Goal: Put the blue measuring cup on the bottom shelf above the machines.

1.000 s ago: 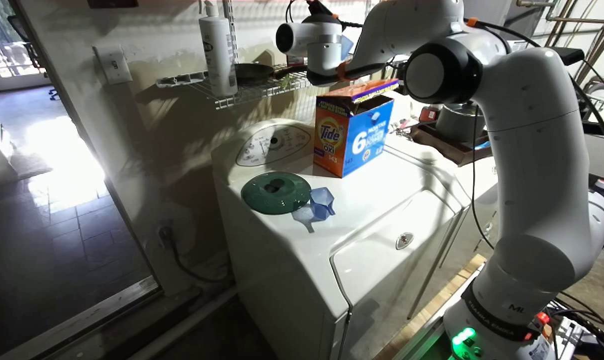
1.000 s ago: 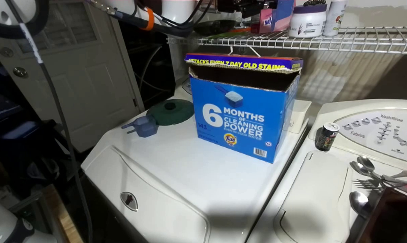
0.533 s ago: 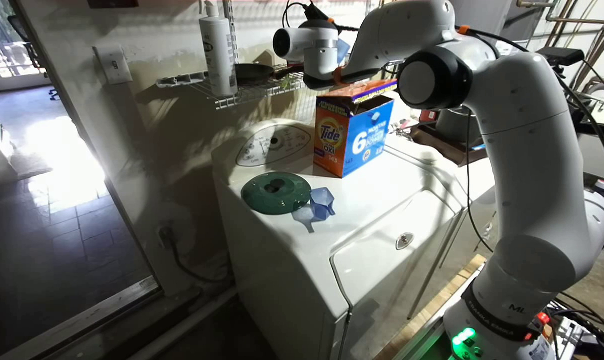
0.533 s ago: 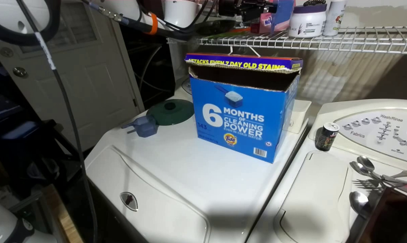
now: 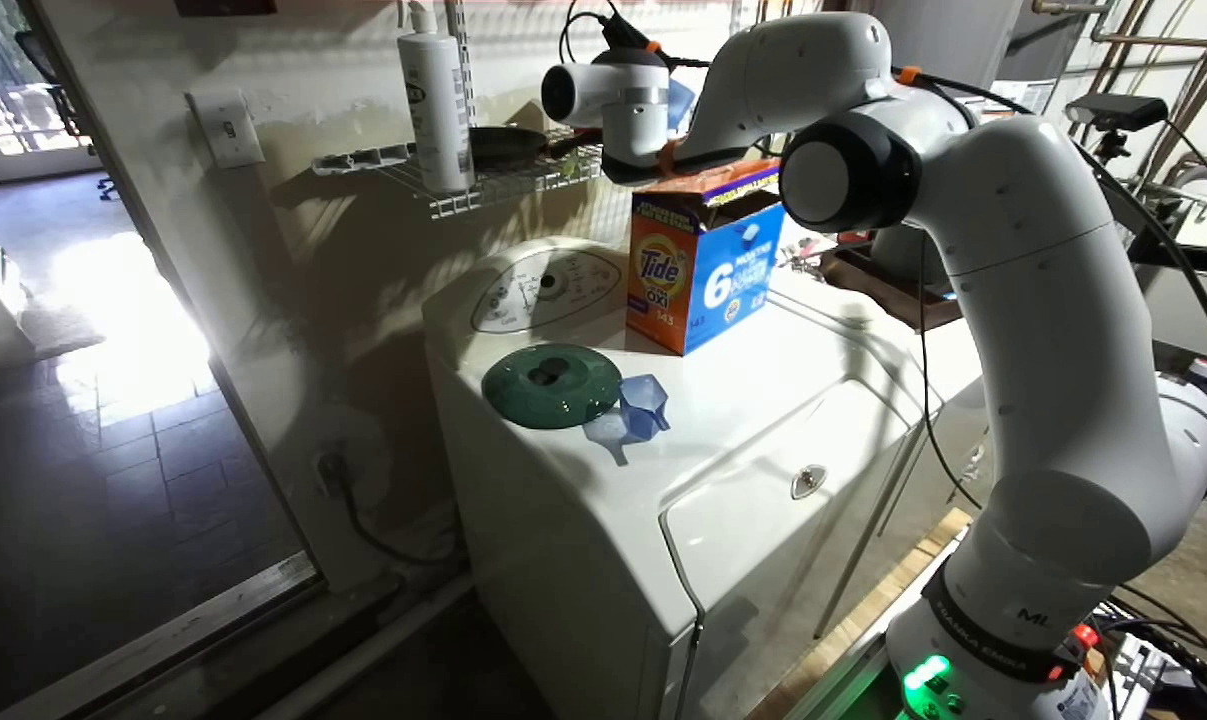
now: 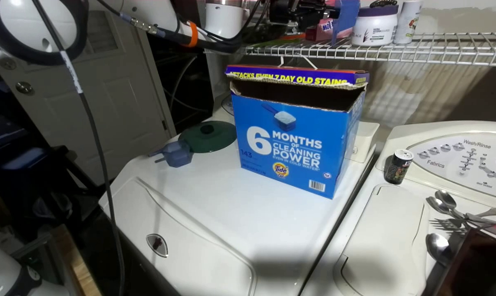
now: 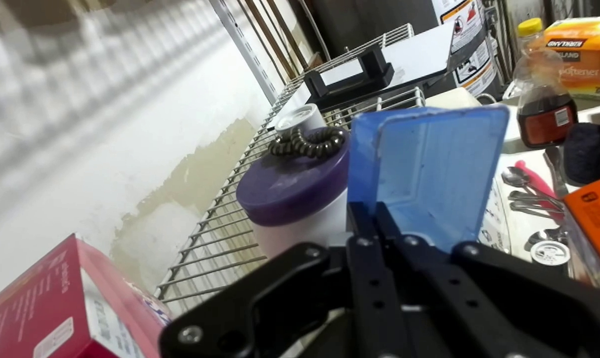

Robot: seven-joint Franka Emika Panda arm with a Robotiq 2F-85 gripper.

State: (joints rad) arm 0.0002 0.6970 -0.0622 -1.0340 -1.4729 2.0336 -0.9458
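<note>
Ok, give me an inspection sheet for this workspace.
Surface: two boxy white laundry machines, both carrying items.
Job's things: light-blue plastic measuring cup, held near the white wire shelf; whether over it is unclear.
Clutter: round dark-green lid with at least one blue plastic scoop beside it; orange-and-blue cardboard detergent box; metal cutlery; black shaker; on the shelf, purple-lidded white jar.
Black fingers: closed on the cup.
Cables: slack black cable beside the white arm.
Surroundings: pale panelled door, pale light switch.

Blue measuring cup [image 7: 439, 169]: boxy translucent plastic, pinched in my gripper [image 7: 374, 211], over or just in front of the bottom shelf [image 6: 437, 53], can't tell which. Shelf: pale wire tier. Machines [image 6: 206, 193]: two, white, boxy, below shelf.
</note>
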